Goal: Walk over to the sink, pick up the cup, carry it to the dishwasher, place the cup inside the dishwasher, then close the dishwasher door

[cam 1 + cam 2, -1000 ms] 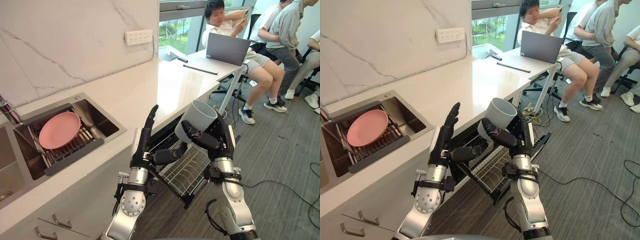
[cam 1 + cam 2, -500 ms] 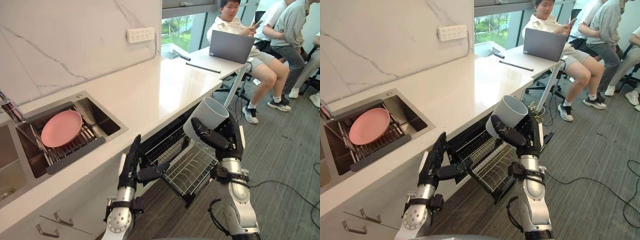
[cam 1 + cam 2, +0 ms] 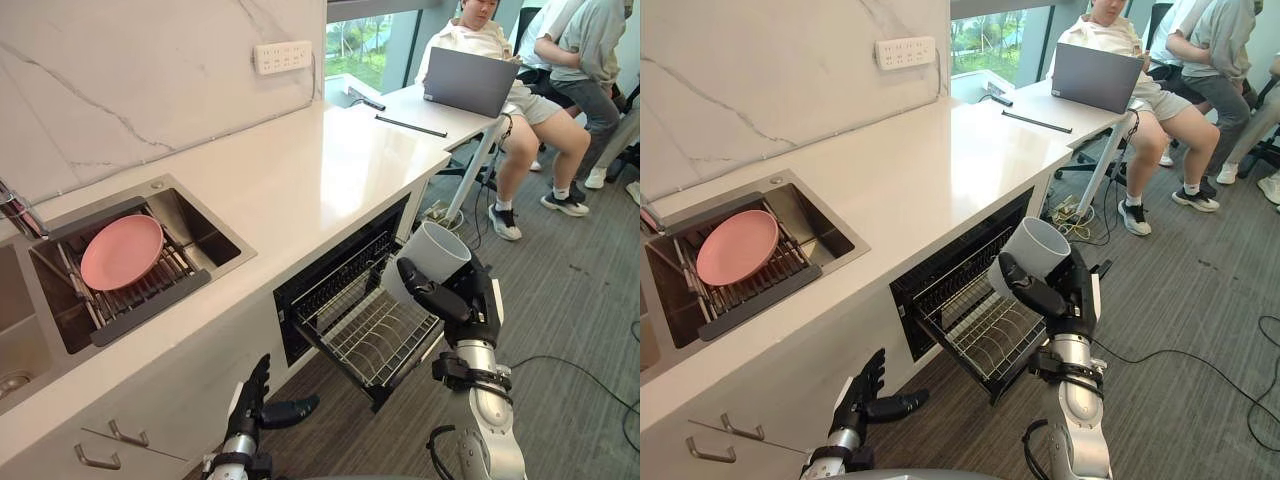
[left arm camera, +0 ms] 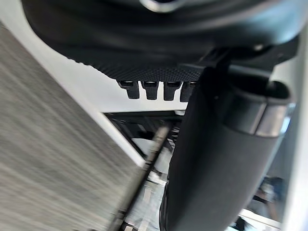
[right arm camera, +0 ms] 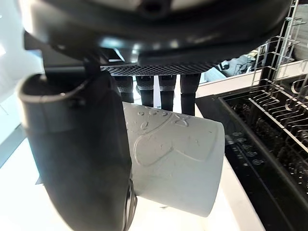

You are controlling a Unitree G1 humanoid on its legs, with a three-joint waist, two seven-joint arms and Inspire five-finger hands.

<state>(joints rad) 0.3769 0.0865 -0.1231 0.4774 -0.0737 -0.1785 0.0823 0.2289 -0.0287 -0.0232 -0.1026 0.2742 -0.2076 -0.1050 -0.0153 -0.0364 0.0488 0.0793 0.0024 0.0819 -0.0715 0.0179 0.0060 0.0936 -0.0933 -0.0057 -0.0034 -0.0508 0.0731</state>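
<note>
My right hand (image 3: pixel 468 305) is curled round a pale grey cup (image 3: pixel 428 260), thumb across its side, mouth tilted up. It hovers just above the right edge of the pulled-out wire rack (image 3: pixel 378 335) of the open dishwasher (image 3: pixel 340 270) under the counter. In the right wrist view the cup (image 5: pixel 175 159) sits between thumb and fingers (image 5: pixel 159 89), with the rack (image 5: pixel 269 120) beyond. My left hand (image 3: pixel 262 405) hangs low by the cabinet front, fingers straight, holding nothing.
A sink (image 3: pixel 205 240) at left holds a pink plate (image 3: pixel 122 250) on a drain rack. White counter (image 3: pixel 310 170) runs to a desk with a laptop (image 3: pixel 470 80). Several seated people (image 3: pixel 520 90) occupy the far right. Grey floor (image 3: pixel 570 300) lies right of the dishwasher.
My left hand has dropped from counter height down to the cabinet's lower front. The right hand has lowered the cup toward the rack. The camera has shifted slightly.
</note>
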